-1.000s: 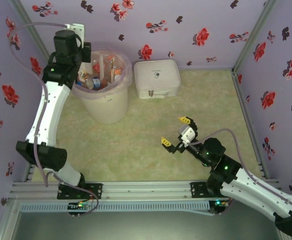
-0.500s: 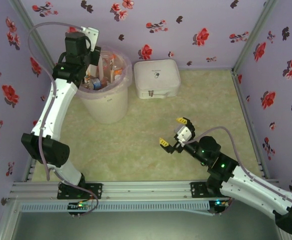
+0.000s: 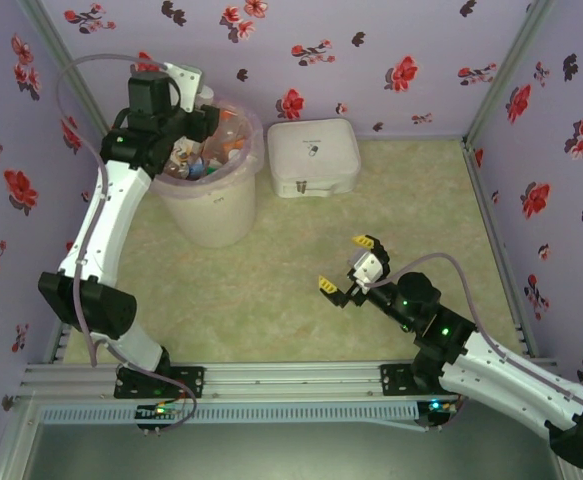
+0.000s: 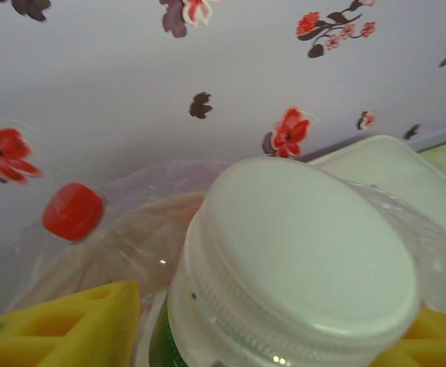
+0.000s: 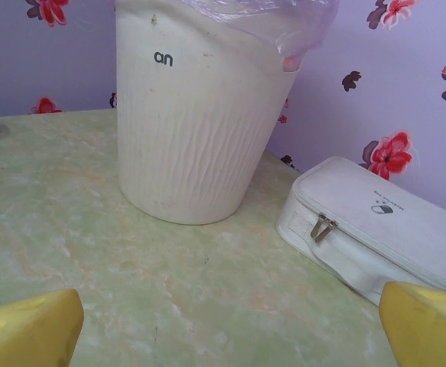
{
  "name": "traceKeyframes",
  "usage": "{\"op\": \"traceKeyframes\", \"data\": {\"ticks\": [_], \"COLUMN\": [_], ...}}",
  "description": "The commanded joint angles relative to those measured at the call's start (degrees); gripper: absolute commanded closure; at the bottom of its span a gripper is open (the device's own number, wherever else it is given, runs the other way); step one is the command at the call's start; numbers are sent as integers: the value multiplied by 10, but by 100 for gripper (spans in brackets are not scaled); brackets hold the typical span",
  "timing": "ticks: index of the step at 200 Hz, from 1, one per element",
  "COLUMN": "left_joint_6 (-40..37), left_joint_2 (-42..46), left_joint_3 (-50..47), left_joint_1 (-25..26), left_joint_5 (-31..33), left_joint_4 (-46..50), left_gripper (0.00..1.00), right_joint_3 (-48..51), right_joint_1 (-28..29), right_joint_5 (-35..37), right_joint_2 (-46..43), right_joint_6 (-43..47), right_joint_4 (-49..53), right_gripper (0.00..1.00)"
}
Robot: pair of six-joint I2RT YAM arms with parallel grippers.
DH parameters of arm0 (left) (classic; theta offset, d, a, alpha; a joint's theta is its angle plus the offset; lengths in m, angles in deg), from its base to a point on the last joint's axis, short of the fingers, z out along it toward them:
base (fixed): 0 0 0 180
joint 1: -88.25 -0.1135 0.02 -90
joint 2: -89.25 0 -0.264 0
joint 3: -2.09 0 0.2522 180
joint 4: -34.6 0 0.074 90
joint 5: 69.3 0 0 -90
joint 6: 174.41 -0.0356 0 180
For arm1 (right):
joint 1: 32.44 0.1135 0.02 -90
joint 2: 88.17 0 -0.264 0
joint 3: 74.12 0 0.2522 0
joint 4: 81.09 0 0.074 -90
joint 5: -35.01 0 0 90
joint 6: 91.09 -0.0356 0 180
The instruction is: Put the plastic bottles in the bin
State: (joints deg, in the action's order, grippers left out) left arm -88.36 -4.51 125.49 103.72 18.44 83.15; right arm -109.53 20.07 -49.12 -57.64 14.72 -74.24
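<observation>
Left gripper [image 3: 193, 88] has swung over the bin's [image 3: 216, 215] far-left rim, with a white-capped bottle [image 4: 299, 260] between its fingers; whether they pinch it or have let go cannot be told. Other plastic bottles [image 3: 211, 150] lie inside the bin. Right gripper [image 3: 346, 263], spread and empty, hovers well right of the bin. Step in hand: drop-off. The next move calls for closing on the bottle and moving it left, then a release.

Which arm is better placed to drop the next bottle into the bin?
Left: a white-capped bottle sits in the left gripper above the bin; the right gripper stands open, over the table.
</observation>
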Motion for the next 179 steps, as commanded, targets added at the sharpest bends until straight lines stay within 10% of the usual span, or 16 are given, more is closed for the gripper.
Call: {"op": "traceKeyframes", "data": {"ticks": [1,112,179], "left_joint_6": [45,125,-14], "left_joint_2": [22,63,94], "left_joint_3": [49,-9,-55], "left_joint_1": [-4,-4,-4], "left_joint_5": [-39,-14,106], "left_joint_4": [81,-60,-144], "left_gripper": [37,69,92], "right_joint_3": [-1,-8,-14], "right_joint_1": [1,1,2], "right_joint_5": [9,5,3], "right_joint_2": [1,-4,6], "right_joint_6": [-6,-9,-6], "right_joint_4": [-3,26,24], "right_gripper": [0,0,0]}}
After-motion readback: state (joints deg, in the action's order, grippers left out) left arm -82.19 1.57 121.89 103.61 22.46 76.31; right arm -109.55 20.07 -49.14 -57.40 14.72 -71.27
